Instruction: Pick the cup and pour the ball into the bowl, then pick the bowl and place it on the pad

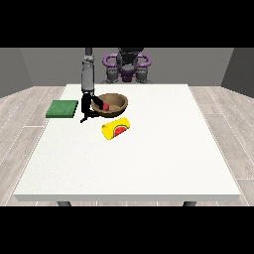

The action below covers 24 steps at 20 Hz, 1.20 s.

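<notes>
A brown bowl [117, 102] stands on the white table [149, 158] at the back left, with a red ball [105, 106] inside it. The hand at the view's left [88, 108] hangs from a grey arm and is at the bowl's left rim, with its thumb and fingers open around that rim. A yellow cup [115, 128] with a watermelon picture lies on its side just in front of the bowl. To the left of the hand, the green pad [62, 108] lies flat near the table's left edge. No other hand shows.
The robot's torso [127, 67] stands behind the table's far edge. The table's left edge runs close beside the pad. White tabletop stretches to the front and right of the cup.
</notes>
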Each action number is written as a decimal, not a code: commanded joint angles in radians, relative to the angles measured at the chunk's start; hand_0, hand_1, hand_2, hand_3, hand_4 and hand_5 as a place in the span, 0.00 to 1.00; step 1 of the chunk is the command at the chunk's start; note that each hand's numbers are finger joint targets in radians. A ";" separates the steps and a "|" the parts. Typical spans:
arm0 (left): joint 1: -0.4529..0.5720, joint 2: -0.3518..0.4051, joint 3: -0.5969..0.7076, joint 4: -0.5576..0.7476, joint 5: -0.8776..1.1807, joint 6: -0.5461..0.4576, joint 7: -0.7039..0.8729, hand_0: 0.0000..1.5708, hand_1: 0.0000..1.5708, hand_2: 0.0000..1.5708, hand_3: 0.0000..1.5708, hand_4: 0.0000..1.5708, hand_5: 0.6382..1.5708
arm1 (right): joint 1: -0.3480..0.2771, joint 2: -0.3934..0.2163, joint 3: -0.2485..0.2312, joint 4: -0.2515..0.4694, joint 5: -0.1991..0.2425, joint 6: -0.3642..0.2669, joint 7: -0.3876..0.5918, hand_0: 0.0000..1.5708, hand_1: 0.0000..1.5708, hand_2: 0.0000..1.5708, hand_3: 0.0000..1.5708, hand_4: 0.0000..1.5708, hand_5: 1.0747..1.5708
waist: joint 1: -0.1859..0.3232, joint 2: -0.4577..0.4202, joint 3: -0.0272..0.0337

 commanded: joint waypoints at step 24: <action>0.187 0.115 0.073 0.196 -0.030 -0.049 -0.149 0.00 0.00 0.00 0.00 0.00 0.96 | -0.076 -0.293 0.031 0.041 0.096 0.145 0.336 1.00 1.00 1.00 1.00 0.83 0.91 | -0.188 -0.077 0.0309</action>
